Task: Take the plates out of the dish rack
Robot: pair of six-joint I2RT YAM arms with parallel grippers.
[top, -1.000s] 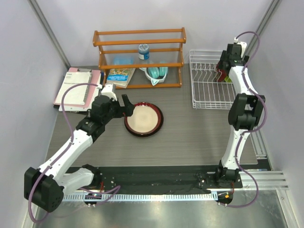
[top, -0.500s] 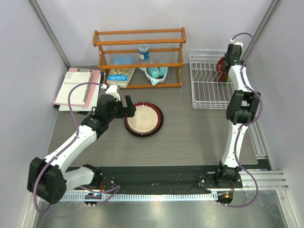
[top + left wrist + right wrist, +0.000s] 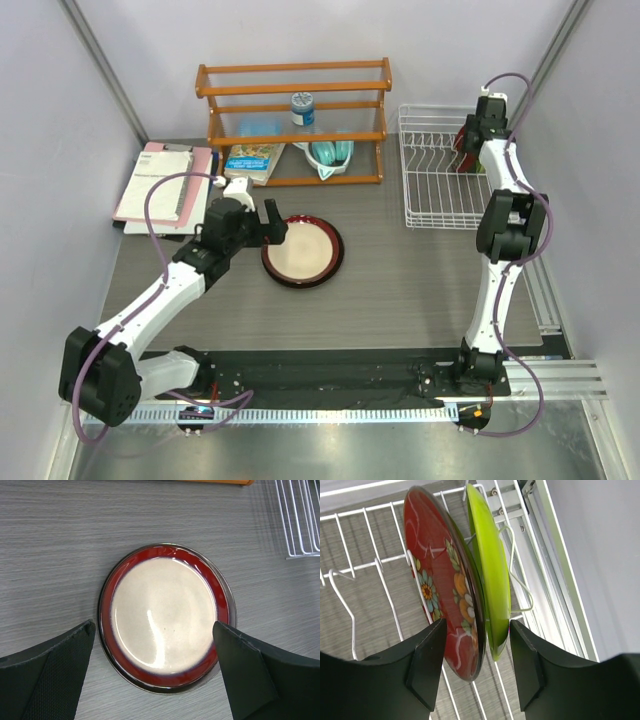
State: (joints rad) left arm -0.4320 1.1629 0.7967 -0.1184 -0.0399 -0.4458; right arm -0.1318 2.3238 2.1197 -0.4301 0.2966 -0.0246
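Reaching farther toward the back right corner of the dish rack (image 3: pixel 432 190) than 1 second ago; narrowing the right fingers (image 3: pixel 427 670) from wide to about half spread on the way; straddling now the lower edges of the 2 plates left standing upright in it, the patterned red plate (image 3: pixel 437 580) and, just beside it on the right, the lime green plate (image 3: pixel 490 570); cannot tell pressing from merely flanking; looks like the start of a pick, though bracketing 2 plates at once risks lifting or tipping both. Hovering with the left fingers (image 3: pixel 60 670) in nearly the same spot as before, spread as wide as possible, holding nothing, flanking the dark red rim plate (image 3: pixel 165 615) lying flat on the table (image 3: pixel 60 540), apart from its rim; suggests 1 plate already unloaded, 2 to go.
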